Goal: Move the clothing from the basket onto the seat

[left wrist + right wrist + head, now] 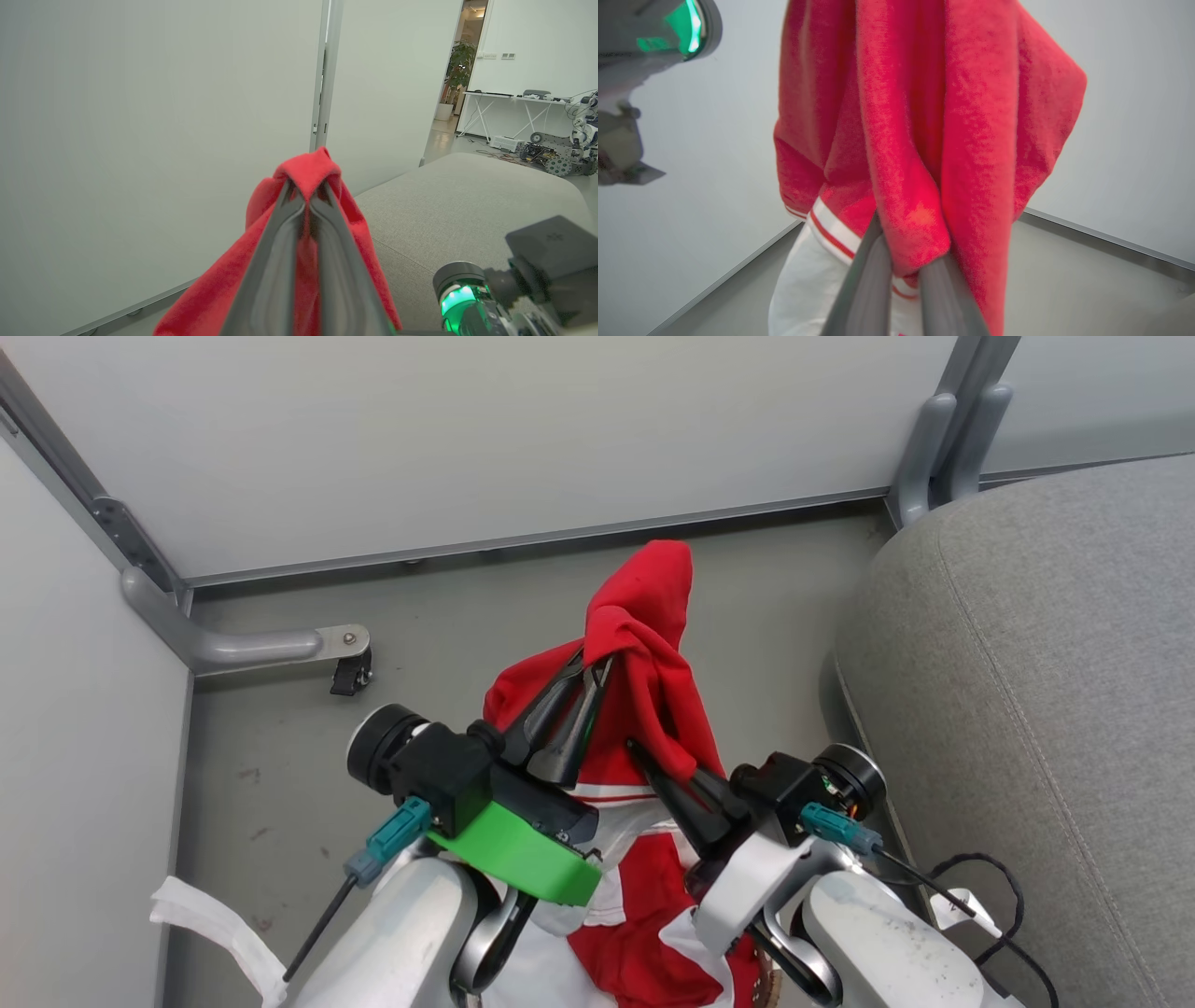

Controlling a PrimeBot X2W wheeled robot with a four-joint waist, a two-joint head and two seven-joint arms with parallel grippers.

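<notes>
The pale forearms (pixel 411 933) hide most of the basket (pixel 769 988). A brown woven sliver of it peeks out behind the right gripper (pixel 906 254), and red and white clothing shows in it between the forearms. Soft red clothing (pixel 644 616) hangs lifted: the left gripper (pixel 307 189) pinches a fold between its fingertips, and the right's fingers clamp a fleecy bunch. Striped trim and a white panel droop below them. The grey fabric seat (pixel 1027 663) lies right of both.

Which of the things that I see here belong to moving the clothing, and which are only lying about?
For the job: the clothing, gripped by the left hand and the right hand; the seat.
Just lying about: the caster wheel, the black cable, the potted plant.
</notes>
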